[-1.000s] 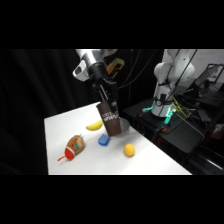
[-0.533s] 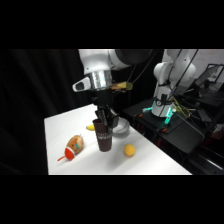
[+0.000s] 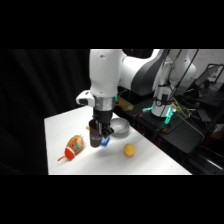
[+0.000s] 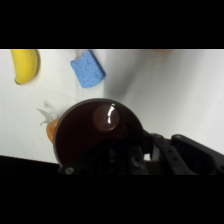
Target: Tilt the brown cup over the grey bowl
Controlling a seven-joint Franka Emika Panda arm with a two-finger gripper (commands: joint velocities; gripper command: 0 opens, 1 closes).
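Gripping: gripper (image 3: 101, 131) clamped on the brown cup (image 3: 95, 138), one finger inside the rim, the other hidden outside the wall.
Arm: white, reaching from upper right in the side view, wrist pointing straight down over the table (image 3: 150, 160).
Brown cup: upright, base held clear above the table surface; just left of the grey bowl in the side view.
Cup interior: dark and glossy in the wrist view (image 4: 95, 132), one pale highlight on the bottom, rim round and fully facing the camera.
Grey bowl: (image 3: 120, 127) shiny, shallow, partly hidden behind the gripper, near the far edge of the table; not seen in the wrist view.
Blue block: (image 3: 105, 142) touching or just beside the cup's right side in the side view; seen apart from the rim in the wrist view (image 4: 87, 68).
Orange-brown toy: (image 3: 73, 146) lying on its side left of the cup, red tip toward the table's near edge.
Yellow ball: (image 3: 129, 149) resting right of the cup, well apart from it.
Banana: (image 4: 26, 65) clearly visible in the wrist view only, beyond the cup, left of the blue block.
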